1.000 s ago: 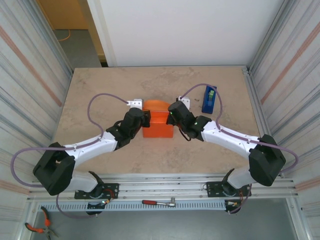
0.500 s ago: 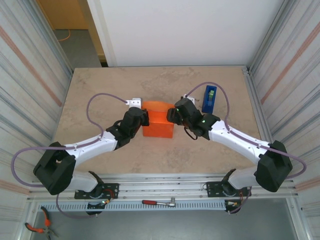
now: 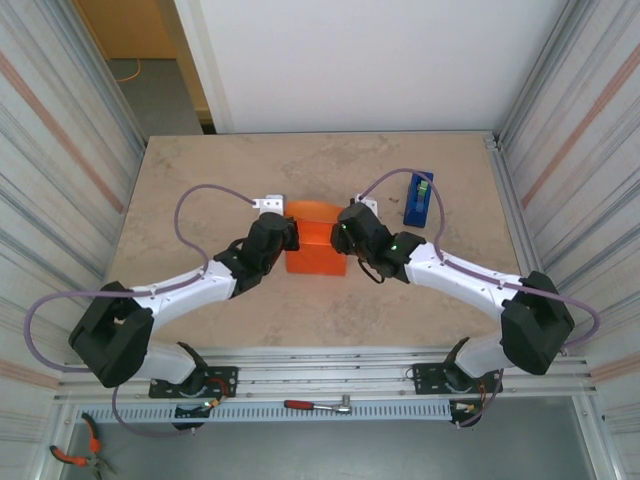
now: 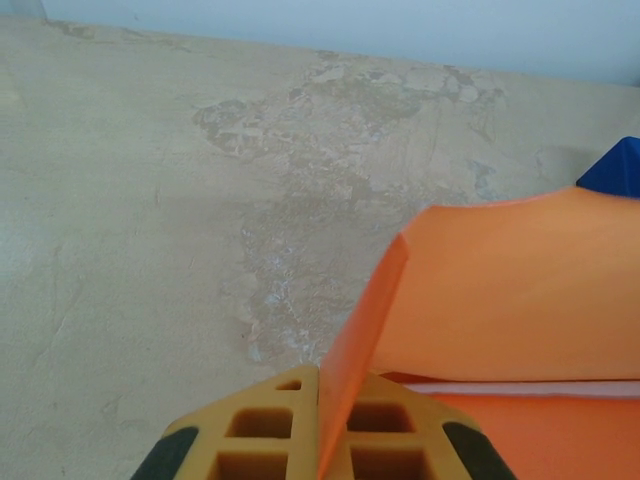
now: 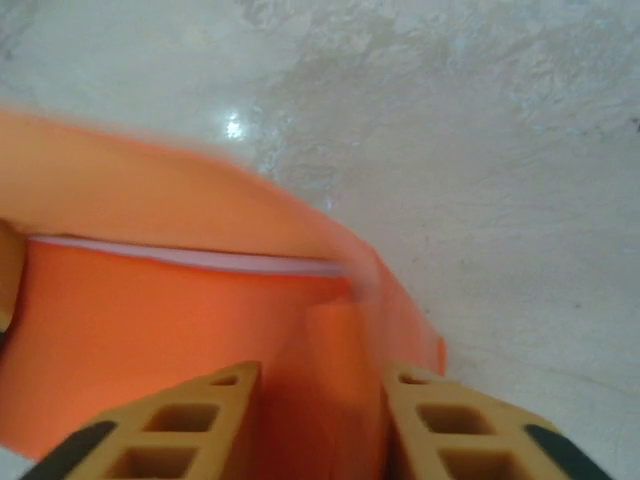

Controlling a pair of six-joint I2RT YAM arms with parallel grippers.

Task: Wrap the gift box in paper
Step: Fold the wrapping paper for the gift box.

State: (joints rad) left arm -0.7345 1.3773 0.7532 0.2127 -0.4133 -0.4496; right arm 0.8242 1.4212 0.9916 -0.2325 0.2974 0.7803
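The orange paper [image 3: 316,245] is folded over the gift box at the table's middle, so the box is nearly hidden. Only a thin pale edge of the gift box [image 5: 190,257] peeks out between the paper layers. My left gripper [image 3: 287,236] is at the parcel's left side, shut on a raised flap of the paper [image 4: 500,290], which runs up from between its fingertips [image 4: 325,378]. At the parcel's right end my right gripper [image 3: 344,229] stands open, its fingers [image 5: 175,425] astride a fold of the paper [image 5: 320,400] without pinching it.
A blue tape dispenser [image 3: 418,197] stands upright to the back right of the parcel, its corner [image 4: 615,170] also showing past the flap. The marbled table [image 3: 200,180] has metal walls on both sides. A ratchet [image 3: 318,405] lies below the front rail.
My right gripper drew back to the right half a second ago and has now come back against the parcel's right end. The left gripper has closed on the flap.
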